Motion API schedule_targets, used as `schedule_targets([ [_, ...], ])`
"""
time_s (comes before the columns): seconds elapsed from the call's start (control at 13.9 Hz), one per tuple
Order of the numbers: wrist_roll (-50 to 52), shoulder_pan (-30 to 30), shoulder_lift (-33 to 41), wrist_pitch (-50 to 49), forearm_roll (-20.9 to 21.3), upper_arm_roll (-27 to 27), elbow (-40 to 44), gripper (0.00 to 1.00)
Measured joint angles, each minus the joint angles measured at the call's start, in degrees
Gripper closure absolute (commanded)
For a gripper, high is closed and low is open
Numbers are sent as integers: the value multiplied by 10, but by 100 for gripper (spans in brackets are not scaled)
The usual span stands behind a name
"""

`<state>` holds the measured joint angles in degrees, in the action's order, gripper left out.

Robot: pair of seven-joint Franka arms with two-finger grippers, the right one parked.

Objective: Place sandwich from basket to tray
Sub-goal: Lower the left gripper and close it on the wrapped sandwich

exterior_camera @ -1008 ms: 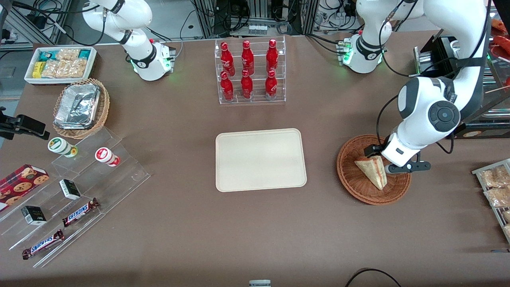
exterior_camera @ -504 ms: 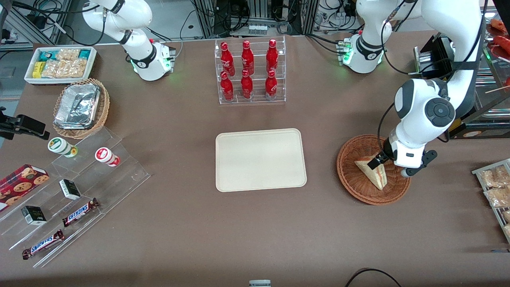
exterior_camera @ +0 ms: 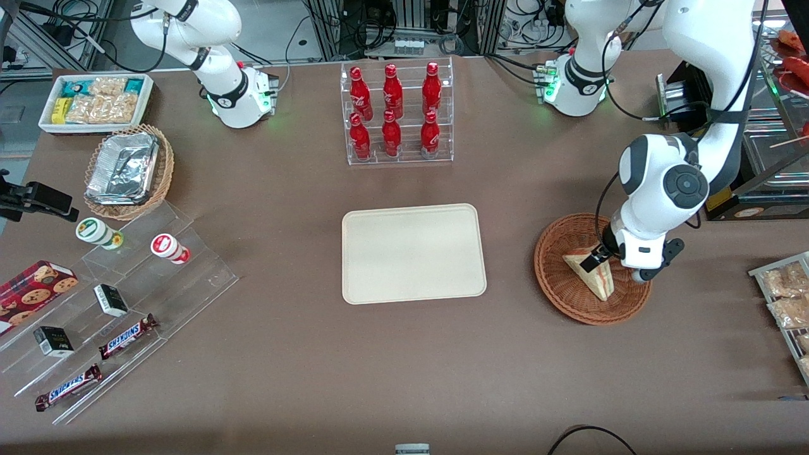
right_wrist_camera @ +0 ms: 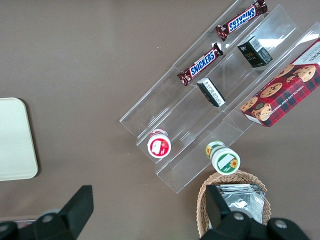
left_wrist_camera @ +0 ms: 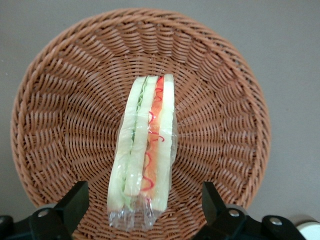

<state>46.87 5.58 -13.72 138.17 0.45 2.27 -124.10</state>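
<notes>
Sandwich (exterior_camera: pixel 594 275) lying in the basket (exterior_camera: pixel 556 278), on its side, filling edge turned up toward the wrist camera: pale bread outside, green layer along one half, red and orange along the other, clear wrap (left_wrist_camera: pixel 131 218) bunched at one end. Same sandwich (left_wrist_camera: pixel 144 152) seen from the wrist, running across the middle of the woven basket (left_wrist_camera: pixel 60 115), resting on the weave.

Gripper (exterior_camera: pixel 608 260) hanging right over the basket, above the sandwich's wide end. Fingers (left_wrist_camera: pixel 75 200) spread wide apart, one on each side of the sandwich, neither touching it; clear gaps of wicker between each fingertip and the bread. Nothing clamped.

Tray (exterior_camera: pixel 414 253) flat on the brown table (exterior_camera: pixel 404 354), beside the basket, toward the parked arm's end of the table from it, well apart, bare. Rack of red bottles (exterior_camera: pixel 395 114) farther from the front camera than the basket, past the tray. Packets of golden snacks (exterior_camera: pixel 784 297) near the basket, toward the working arm's end of the table. Clear stepped shelf (exterior_camera: pixel 126 303) with chocolate bars (exterior_camera: pixel 126 336) and small boxes far from the basket, at the parked arm's end, along with a lighter wicker basket holding foil containers (exterior_camera: pixel 123 167) and a white bin of snack packets (exterior_camera: pixel 95 101).
</notes>
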Motion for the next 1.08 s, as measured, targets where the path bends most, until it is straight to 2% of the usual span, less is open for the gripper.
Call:
schedule_targets([
  [0.22, 1, 0, -26, 24, 0, -1, 0, 0],
  [0.29, 1, 0, -33, 28, -1, -1, 0, 6],
  [0.43, 4, 0, -41, 31, -1, -2, 0, 92],
  [0.5, 9, 0, -42, 31, -1, -2, 0, 100],
  [0.79, 12, 0, -40, 22, -1, -2, 2, 100],
  [1.08, 12, 0, -16, -65, -1, -2, 36, 100],
])
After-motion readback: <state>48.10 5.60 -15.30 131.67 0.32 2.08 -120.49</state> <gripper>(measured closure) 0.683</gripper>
